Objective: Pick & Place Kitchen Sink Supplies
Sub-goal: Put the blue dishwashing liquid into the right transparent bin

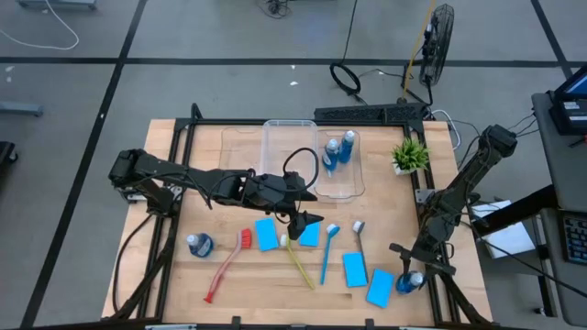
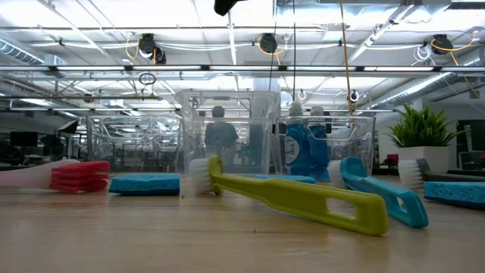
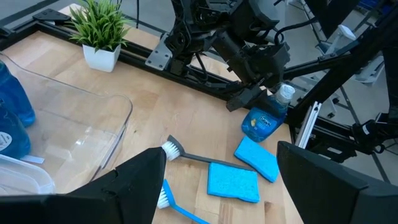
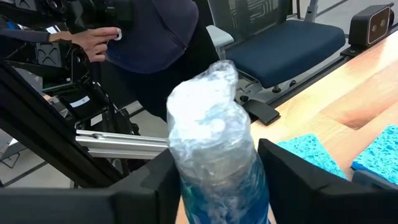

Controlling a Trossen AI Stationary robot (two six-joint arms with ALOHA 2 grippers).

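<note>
A blue bottle (image 1: 406,282) with a clear-wrapped top stands on its base at the table's near right corner, and my right gripper (image 4: 217,180) is shut on it. My left gripper (image 1: 312,223) hangs open over the table's middle, above a light-blue sponge (image 1: 309,235), holding nothing. Light-blue sponges (image 1: 355,269) and the red (image 1: 225,266), yellow-green (image 1: 298,261), blue (image 1: 327,252) and grey (image 1: 359,240) brushes lie flat on the near half. Another blue bottle (image 1: 199,244) stands at the near left. Two more (image 1: 337,151) stand in a clear bin. My right gripper has the bottle's upper part (image 4: 186,168), just under its wrapped top, between its two fingers (image 4: 283,174), one on each side. The fingers come nearly level from the table's far side. The bottle's base (image 3: 258,127) stands on the table.
Clear bins (image 1: 275,137) stand at the far middle, with a small potted plant (image 1: 409,156) to their right. Black frame rails (image 1: 431,197) run along the table's sides. A person (image 4: 155,37) stands beyond the near right corner.
</note>
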